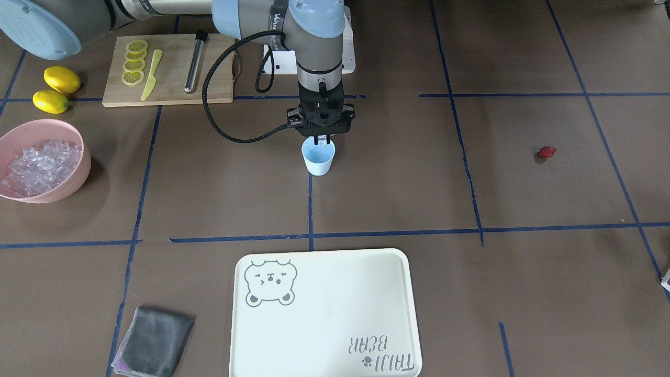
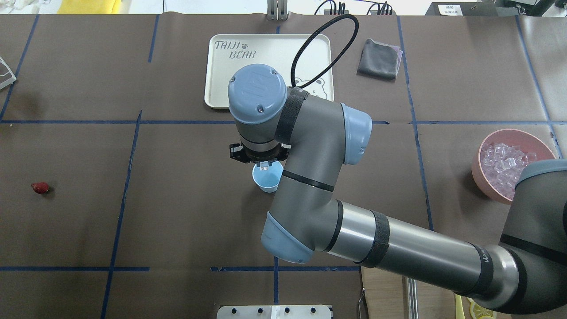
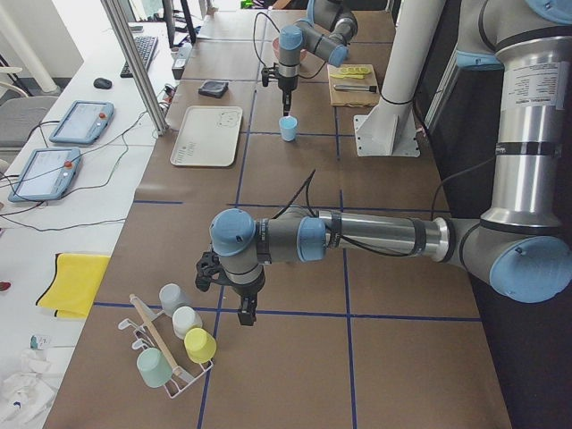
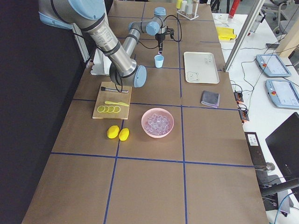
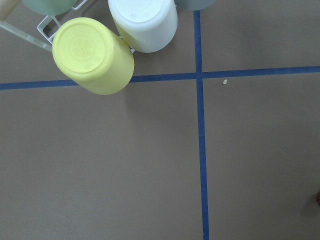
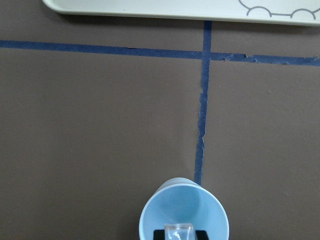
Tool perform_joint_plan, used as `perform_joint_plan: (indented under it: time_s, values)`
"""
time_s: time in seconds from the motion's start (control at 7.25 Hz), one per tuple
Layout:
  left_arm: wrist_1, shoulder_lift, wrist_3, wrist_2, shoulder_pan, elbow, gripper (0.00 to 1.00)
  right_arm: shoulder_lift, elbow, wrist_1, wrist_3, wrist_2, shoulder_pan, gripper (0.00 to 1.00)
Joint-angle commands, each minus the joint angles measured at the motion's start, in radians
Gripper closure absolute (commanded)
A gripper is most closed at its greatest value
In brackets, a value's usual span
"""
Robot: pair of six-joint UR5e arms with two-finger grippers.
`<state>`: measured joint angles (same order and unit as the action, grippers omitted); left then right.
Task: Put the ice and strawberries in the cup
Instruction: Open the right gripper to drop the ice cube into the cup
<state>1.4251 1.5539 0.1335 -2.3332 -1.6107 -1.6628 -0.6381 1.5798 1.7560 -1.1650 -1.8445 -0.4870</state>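
Table (image 1: 392, 199): cup (image 1: 319, 159), tray (image 1: 340, 293), bowl (image 1: 63, 191), strawberry (image 1: 547, 152)

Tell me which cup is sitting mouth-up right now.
The pale-blue cup under the right claw gripping an ice cube. The yellow cup and white cup sit tipped on the rack, bases showing.

Right-end camera, my near side. My right arm (image 4: 117, 51) reaches from the far left out over the brown table. The right gripper (image 4: 160, 50) points straight down, just above the mouth of the pale blue cup (image 4: 159, 61). The fingers are too small here to read. The cup stands upright, near the cream tray (image 4: 201, 65), with a line of blue tape (image 4: 179, 70) between them. A folded grey cloth (image 4: 210, 98) lies just past the tray's near end. The wooden board (image 4: 105, 96) carries a dark rod (image 4: 110, 88), a yellow knife (image 4: 117, 103) and a row of lemon slices (image 4: 108, 109). Two whole lemons (image 4: 113, 132) lie side by side nearer the camera. The pink bowl (image 4: 144, 122) next to them is heaped with ice (image 4: 158, 122).
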Motion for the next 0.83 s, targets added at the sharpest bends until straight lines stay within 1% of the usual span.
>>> perform_joint_plan:
  time_s: [0.0, 0.14, 0.28, 0.41, 0.55, 0.69]
  values:
    - [0.0, 0.0, 0.0, 0.0, 0.0, 0.0, 0.0, -0.003, -0.015, -0.003, 0.001, 0.001, 0.001, 1.0]
    - [0.0, 0.002, 0.0, 0.0, 0.0, 0.0, 0.0, -0.002, -0.015, -0.003, 0.001, 0.001, 0.004, 1.0]
    - [0.0, 0.002, 0.0, 0.0, 0.0, 0.0, 0.0, -0.002, -0.015, -0.01, 0.001, -0.001, 0.004, 0.96]
    - [0.0, 0.0, 0.0, 0.0, 0.0, 0.001, 0.0, 0.0, -0.017, -0.016, -0.001, -0.001, 0.004, 0.72]
    - [0.0, 0.0, 0.0, 0.002, 0.0, 0.001, 0.0, -0.002, -0.017, -0.017, -0.001, -0.001, 0.004, 0.56]
    - [0.0, 0.002, 0.002, 0.002, 0.0, 0.001, 0.0, -0.005, -0.015, -0.018, 0.001, -0.001, 0.004, 0.38]
